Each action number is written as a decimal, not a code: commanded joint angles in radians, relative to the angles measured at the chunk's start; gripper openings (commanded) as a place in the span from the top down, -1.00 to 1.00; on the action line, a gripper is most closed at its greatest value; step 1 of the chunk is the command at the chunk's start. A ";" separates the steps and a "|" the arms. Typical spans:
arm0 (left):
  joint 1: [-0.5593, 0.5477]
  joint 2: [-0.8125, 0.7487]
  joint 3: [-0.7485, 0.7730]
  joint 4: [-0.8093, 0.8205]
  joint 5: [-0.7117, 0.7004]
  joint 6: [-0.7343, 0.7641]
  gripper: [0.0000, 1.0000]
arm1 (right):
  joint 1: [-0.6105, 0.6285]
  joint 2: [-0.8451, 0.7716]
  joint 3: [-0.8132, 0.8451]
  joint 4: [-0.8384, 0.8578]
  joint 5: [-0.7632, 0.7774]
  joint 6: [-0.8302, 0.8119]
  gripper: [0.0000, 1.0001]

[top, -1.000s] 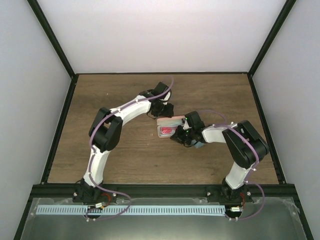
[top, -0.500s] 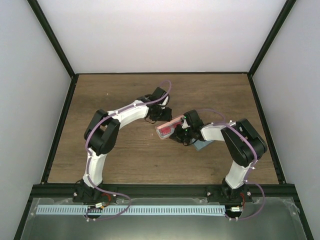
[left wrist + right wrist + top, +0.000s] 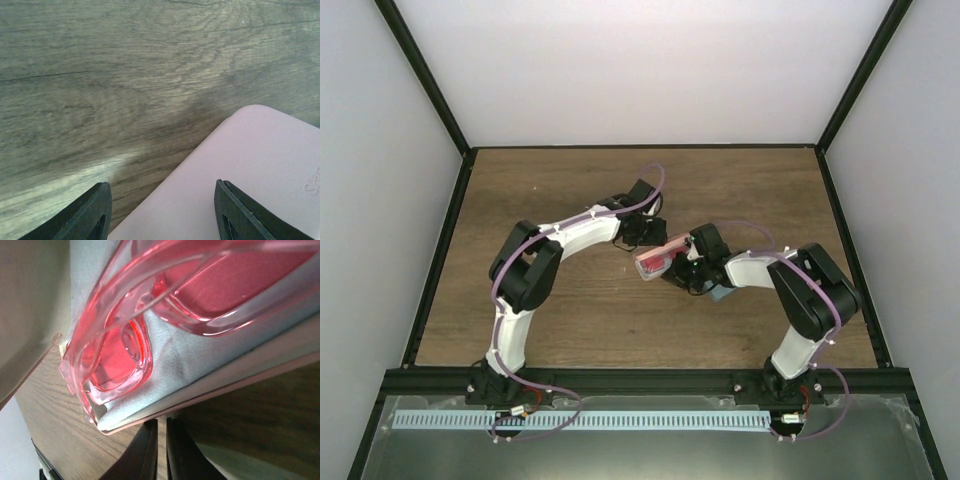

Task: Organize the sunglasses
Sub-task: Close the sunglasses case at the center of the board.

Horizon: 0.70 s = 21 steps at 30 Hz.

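While a reddish-pink pair of sunglasses point(image 3: 165, 305) is lying folded inside the open pink case point(image 3: 665, 245), its translucent lenses are resting on the pale blue-grey lining point(image 3: 220, 352) – one lens is sitting near the case's end, the other is running out of the right wrist view. From above, the sunglasses point(image 3: 655, 262) are showing as a red patch in the case, which is sitting tilted near the middle of the worktop point(image 3: 570, 310), between the two arms.

The right fingers point(image 3: 150, 450) are pressing together, almost no gap between them, just under the case's near rim; whether they are pinching that rim I cannot tell. From overhead, the right fingers point(image 3: 682, 268) are sitting against the case's right side.

The left fingers point(image 3: 97, 210) are standing apart and gripping nothing that I can make out – the smooth pink outside of the case point(image 3: 240, 175) is filling the space beyond them and running past the right-hand finger, with wood grain of the worktop point(image 3: 125, 75) to the left. From above, the left fingers point(image 3: 648, 228) are sitting just behind the case's far edge.

A light blue cloth point(image 3: 723, 293) is lying on the worktop beside the right arm's wrist
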 commanded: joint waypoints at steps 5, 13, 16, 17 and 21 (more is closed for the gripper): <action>-0.058 0.071 0.003 -0.133 0.090 -0.009 -0.16 | -0.003 -0.054 -0.035 0.036 0.098 -0.019 0.78; -0.089 0.085 0.015 -0.175 0.096 -0.017 -0.16 | -0.042 -0.018 0.000 0.055 0.103 -0.008 0.79; -0.109 0.081 0.001 -0.205 0.087 -0.030 -0.16 | -0.065 0.000 0.015 0.086 0.090 0.019 0.79; -0.116 0.076 -0.008 -0.215 0.083 -0.036 -0.17 | -0.070 0.004 0.020 0.100 0.087 0.031 0.79; -0.125 0.061 -0.058 -0.226 0.070 -0.049 -0.16 | -0.080 0.004 0.022 0.163 0.037 0.107 0.80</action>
